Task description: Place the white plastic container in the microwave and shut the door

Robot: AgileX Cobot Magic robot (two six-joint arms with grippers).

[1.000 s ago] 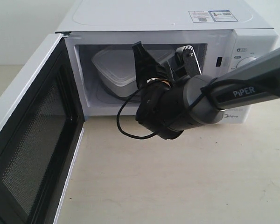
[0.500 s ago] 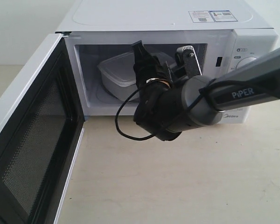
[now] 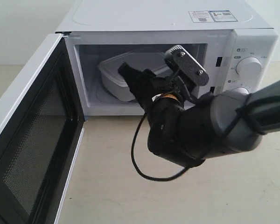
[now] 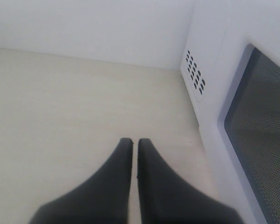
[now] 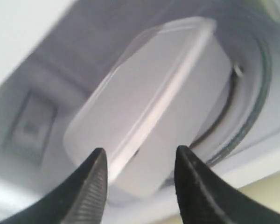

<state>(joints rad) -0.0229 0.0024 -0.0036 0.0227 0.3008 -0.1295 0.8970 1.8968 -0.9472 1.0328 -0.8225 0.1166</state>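
Sitting inside microwave point(image 3: 154, 14): translucent rect. plastic container point(image 3: 113, 77)

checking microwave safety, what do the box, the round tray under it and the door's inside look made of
Box: likely plastic, milky translucent, smooth, with rounded corners and a thin rimmed lid. Round tray: probably glass, clear with a darker edge. Door inside: fine dark mesh, seemingly perforated metal, in a glossy black frame of unclear material.
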